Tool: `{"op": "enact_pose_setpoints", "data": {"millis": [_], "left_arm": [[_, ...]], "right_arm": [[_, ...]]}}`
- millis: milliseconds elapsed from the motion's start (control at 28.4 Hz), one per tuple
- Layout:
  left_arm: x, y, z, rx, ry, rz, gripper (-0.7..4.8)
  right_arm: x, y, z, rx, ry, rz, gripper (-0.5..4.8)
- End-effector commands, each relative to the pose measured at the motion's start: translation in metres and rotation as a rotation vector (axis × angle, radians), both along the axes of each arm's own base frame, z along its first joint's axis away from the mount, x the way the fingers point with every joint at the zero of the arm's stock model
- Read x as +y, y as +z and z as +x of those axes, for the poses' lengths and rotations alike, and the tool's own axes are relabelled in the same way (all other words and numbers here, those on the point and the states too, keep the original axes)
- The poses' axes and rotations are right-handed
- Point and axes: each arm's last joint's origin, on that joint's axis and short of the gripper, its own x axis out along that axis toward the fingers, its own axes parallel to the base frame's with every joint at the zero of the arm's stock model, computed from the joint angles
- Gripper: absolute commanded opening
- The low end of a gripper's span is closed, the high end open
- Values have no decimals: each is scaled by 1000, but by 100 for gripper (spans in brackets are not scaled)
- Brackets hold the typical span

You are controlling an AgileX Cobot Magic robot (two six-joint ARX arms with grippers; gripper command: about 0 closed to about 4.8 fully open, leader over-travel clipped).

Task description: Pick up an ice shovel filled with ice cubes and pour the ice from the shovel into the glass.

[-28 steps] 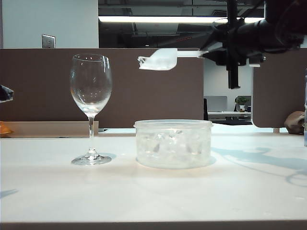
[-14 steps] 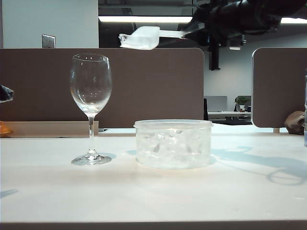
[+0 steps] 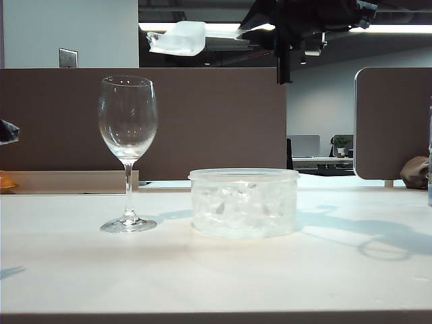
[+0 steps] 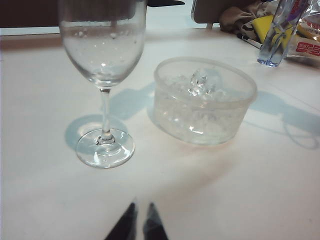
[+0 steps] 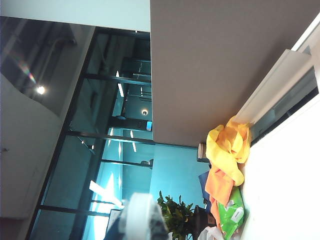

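Observation:
The glass (image 3: 128,121) stands upright on the white table (image 3: 216,270), left of centre, also seen in the left wrist view (image 4: 103,50). High above it and slightly to its right hangs the ice shovel (image 3: 177,37), its thin handle held by my right gripper (image 3: 260,30), which is shut on it. In the right wrist view the shovel's white handle (image 5: 142,217) pokes out from between the jaws of the right gripper (image 5: 142,232). Whether ice lies in the shovel I cannot make out. Ice cubes (image 4: 199,82) fill the round tub (image 3: 244,202). My left gripper (image 4: 141,210) hovers shut, near the glass's foot.
The round clear tub (image 4: 205,102) sits just right of the glass. A water bottle (image 4: 277,35) and snack packets (image 4: 306,42) lie at the table's far side. Brown partition walls (image 3: 202,121) stand behind the table. Orange cloth (image 5: 227,160) lies by the wall.
My right gripper has carried the ice shovel up and to the left, from above the tub to nearly over the glass. The left gripper, glass and tub have not moved.

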Motion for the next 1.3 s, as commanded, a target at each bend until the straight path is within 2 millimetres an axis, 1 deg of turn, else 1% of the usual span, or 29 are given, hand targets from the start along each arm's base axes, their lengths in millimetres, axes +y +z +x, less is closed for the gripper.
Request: {"op": "enact_pose_setpoints", "data": {"millis": [35, 141, 353, 670, 705, 776, 917, 1304], "left_arm": [[0, 1, 0, -9, -5, -5, 29], [0, 1, 0, -9, -4, -5, 29], [0, 1, 0, -9, -3, -5, 29], [0, 1, 0, -8, -5, -5, 29], [0, 1, 0, -9, -5, -5, 29], [0, 1, 0, -9, -5, -5, 29], [0, 1, 0, -8, -5, -5, 29], [0, 1, 0, -8, -5, -5, 29]], "right_arm": [[2, 8, -1, -40, -4, -11, -6], [6, 8, -2, -45, -4, -33, -5], [7, 5, -2, -54, -11, -78, -6], [21, -2, -3, -57, 2, -109, -5], [22, -2, -2, -58, 4, -109, -5], [30, 0, -3, -70, 18, -111, -5], [35, 3, -2, -98, 23, -140, -5], [37, 2, -2, -137, 21, -209, -6]]}}
